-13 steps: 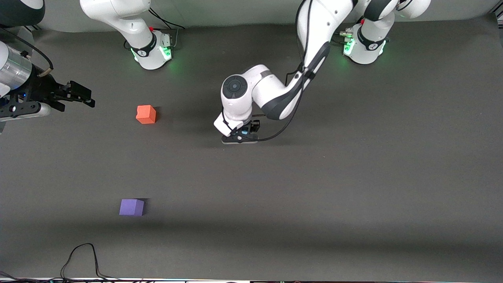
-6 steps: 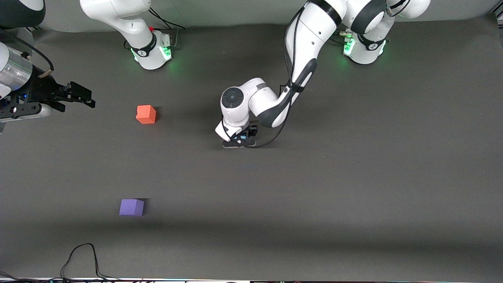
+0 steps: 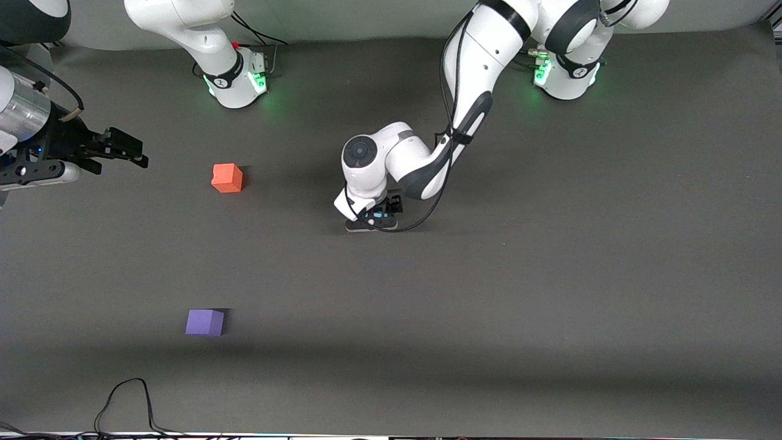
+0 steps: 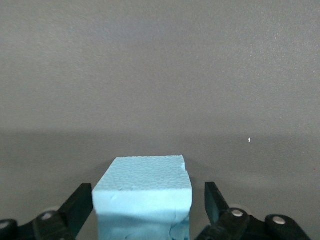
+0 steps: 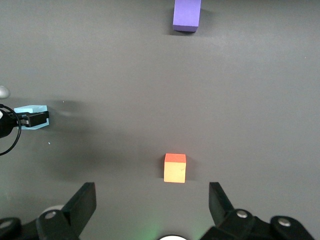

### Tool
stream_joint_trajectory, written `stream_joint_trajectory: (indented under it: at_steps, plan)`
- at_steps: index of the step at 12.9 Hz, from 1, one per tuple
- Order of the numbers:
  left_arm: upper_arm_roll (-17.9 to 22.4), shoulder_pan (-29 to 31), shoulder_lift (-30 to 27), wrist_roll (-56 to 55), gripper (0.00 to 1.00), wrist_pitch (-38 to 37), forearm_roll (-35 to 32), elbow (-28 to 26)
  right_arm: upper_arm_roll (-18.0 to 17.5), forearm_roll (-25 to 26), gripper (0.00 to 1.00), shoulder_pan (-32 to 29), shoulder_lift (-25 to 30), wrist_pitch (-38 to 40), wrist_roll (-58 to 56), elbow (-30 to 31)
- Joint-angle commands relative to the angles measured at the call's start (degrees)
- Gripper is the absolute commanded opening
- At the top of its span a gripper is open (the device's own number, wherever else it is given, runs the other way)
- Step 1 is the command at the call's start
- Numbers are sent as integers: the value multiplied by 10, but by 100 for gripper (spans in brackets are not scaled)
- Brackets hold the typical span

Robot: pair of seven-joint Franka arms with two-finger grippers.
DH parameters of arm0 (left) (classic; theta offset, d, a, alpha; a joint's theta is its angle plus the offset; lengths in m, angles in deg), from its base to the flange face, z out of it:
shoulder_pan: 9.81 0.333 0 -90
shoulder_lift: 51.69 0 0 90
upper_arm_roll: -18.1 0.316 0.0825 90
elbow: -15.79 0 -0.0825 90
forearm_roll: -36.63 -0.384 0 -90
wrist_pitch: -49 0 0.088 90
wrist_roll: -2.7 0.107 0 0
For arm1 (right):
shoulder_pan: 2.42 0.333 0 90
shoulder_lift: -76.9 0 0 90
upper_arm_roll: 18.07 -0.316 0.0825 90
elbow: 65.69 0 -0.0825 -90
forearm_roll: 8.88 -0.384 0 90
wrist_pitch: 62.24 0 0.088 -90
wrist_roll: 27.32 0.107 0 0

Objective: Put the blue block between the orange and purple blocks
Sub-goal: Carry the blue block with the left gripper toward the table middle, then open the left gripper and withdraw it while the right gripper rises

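Observation:
The light blue block (image 4: pixel 142 200) sits on the dark table between the fingers of my left gripper (image 4: pixel 148 194). The jaws are open around it; one finger is against a side and a small gap shows at the other. In the front view the block (image 3: pixel 380 214) is mostly hidden under the left gripper (image 3: pixel 376 219), near the table's middle. The orange block (image 3: pixel 227 178) lies toward the right arm's end. The purple block (image 3: pixel 204 322) lies nearer the front camera than the orange one. My right gripper (image 3: pixel 131 150) waits open and empty above the table's right-arm end.
The right wrist view shows the orange block (image 5: pixel 175 168), the purple block (image 5: pixel 187 14) and the blue block (image 5: pixel 27 118) in the left gripper's fingers. A black cable (image 3: pixel 122 397) loops at the table's front edge. The arm bases (image 3: pixel 235 79) stand along the back.
The left arm has come down a little, bringing its gripper lower around the blue block. The right arm and the orange and purple blocks have not moved.

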Motion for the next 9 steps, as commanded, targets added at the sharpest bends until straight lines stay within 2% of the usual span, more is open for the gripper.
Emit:
stream_joint_trajectory:
  at_steps: [1,4,6,8,9]
  plan:
    - [6,13,-57,-5,100,-76,-3,11,6,7,100,8,0,6,-12,-4]
    - [-9,112,-131,74,100,-141,40,-5,6,7,100,8,1,16,-12,-5]
    - [-9,207,-197,200,100,-179,79,-65,5,6,100,9,3,18,-11,-5]
    - [-9,301,-264,325,100,-205,89,-127,-1,0,100,16,4,18,-1,-5]
    - [-9,345,-293,389,100,-231,89,-146,-1,0,100,39,5,19,2,-6]
